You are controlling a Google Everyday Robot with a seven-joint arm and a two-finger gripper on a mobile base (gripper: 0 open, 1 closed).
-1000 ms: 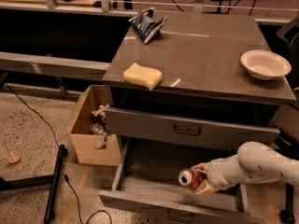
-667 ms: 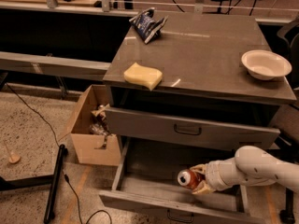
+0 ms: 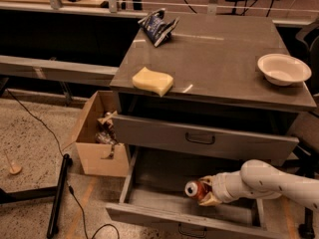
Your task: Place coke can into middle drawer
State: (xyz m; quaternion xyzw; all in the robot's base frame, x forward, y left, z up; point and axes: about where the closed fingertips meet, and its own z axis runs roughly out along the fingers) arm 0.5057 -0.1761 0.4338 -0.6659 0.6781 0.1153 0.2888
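The coke can [image 3: 194, 188] is red with a silver top. It lies on its side, top pointing left, between the fingers of my gripper [image 3: 208, 193], which is opening. My white arm [image 3: 264, 180] reaches in from the right. The can is inside the pulled-out middle drawer [image 3: 164, 217], at its grey floor near the middle. The drawer's front edge with a small dark handle [image 3: 192, 230] is at the bottom of the view. The top-tier drawer [image 3: 199, 138] above it is pulled out only slightly.
On the cabinet top [image 3: 219, 59] are a yellow sponge [image 3: 153, 80], a blue chip bag [image 3: 158, 25] and a white bowl [image 3: 283, 68]. An open cardboard box [image 3: 97, 138] with trash stands on the floor to the left, beside a black pole [image 3: 57, 195] and cables.
My gripper has carried the coke can a little to the left inside the open middle drawer. Nothing else has moved.
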